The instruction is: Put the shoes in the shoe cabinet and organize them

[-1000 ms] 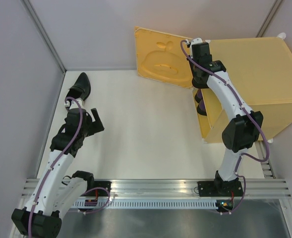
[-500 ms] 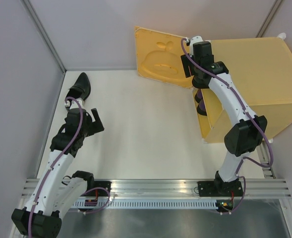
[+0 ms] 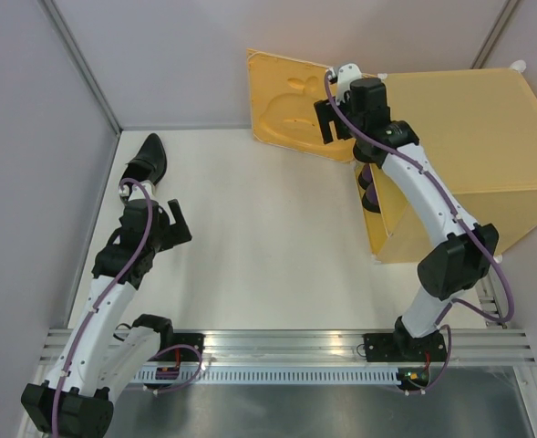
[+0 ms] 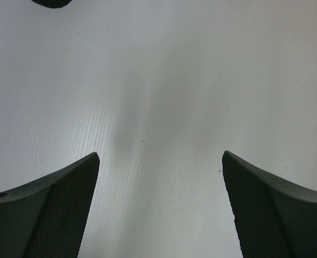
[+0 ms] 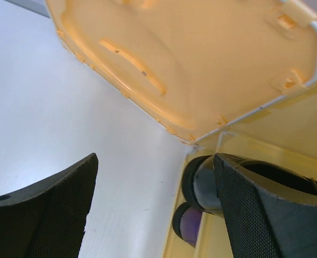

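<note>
The right pincer (image 3: 327,120) is being drawn out of the mouth of the shoe cabinet (image 3: 469,137) and swung leftward over the past second. It is now being held in front of the open door (image 3: 291,100), near the far edge of the counter (image 3: 268,237). Its fingers are being kept wide apart, with nothing between them.

From this it is being judged that a placement is being finished. In the right wrist view a stowed black shoe (image 5: 200,181) and a purple shoe (image 5: 186,226) are being shown just inside the cabinet's front edge, the black one above the purple. A loose black shoe (image 3: 146,159) is being left lying near the far left corner of the counter, outside the cabinet, so the task is being judged unfinished. The fourth shoe cannot be made out.

The right arm is being stretched far forward, its elbow raised beside the cabinet. The left arm is being kept folded, unmoved. The left pincer (image 3: 175,224) is being pointed at bare counter, spread wide and empty, with the loose black shoe apart from it.
</note>
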{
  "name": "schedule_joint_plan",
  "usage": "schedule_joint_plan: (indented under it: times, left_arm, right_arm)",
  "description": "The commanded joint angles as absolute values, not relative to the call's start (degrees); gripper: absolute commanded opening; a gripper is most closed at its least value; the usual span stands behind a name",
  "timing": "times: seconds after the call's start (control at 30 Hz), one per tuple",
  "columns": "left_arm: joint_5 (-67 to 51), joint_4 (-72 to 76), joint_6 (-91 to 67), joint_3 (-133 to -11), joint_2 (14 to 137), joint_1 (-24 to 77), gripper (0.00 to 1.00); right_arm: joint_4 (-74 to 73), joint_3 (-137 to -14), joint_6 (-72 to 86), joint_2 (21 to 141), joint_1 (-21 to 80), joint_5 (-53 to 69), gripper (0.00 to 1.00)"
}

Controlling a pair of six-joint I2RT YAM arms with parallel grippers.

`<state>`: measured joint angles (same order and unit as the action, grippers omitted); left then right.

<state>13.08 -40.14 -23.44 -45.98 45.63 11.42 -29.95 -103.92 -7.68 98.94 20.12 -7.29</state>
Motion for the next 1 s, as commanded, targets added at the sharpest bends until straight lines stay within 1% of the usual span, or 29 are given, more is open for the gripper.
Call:
schedule_joint_plan:
  times: [0.0,0.13,0.23,0.3,0.33,0.53,0.77,0.97]
  left_arm:
    - [12.3,-38.06,-21.36,-45.88,45.7,11.34,0.97]
    - [12.3,-38.06,-21.36,-45.79,45.62,11.34,0.97]
    - [12.3,-38.14,-21.36,-45.79,45.62,11.34,0.97]
    - [12.22,-38.14,-21.36,-45.79,45.62,11.34,0.97]
    - [12.22,-37.97,-21.36,-45.79,45.53,11.34,0.97]
    - [12.13,-38.06,-21.36,-45.79,45.27,11.34,0.97]
    - [11.87,-37.88,-21.36,-45.79,45.35,11.34,0.97]
    - [11.87,-37.97,-21.27,-45.88,45.35,11.34,0.97]
  right_arm:
    - [-26.28,-102.22,-6.77,99.05,22.58,-5.27,0.91]
    - [-22.51,-97.93,-3.44,100.28,25.3,-9.92,0.91]
    - [-17.41,-94.32,-1.85,100.98,26.63,-16.15,0.91]
    - [-14.42,-93.08,-0.18,101.95,26.63,-19.32,0.91]
    - [-12.93,-92.38,-0.18,102.3,26.72,-23.16,0.91]
    - [-10.99,-91.76,1.93,105.47,26.54,-33.91,0.91]
    - [-11.42,-90.18,2.46,105.03,25.84,-38.93,0.91]
    - [-11.6,-87.63,2.64,102.4,24.26,-39.73,0.91]
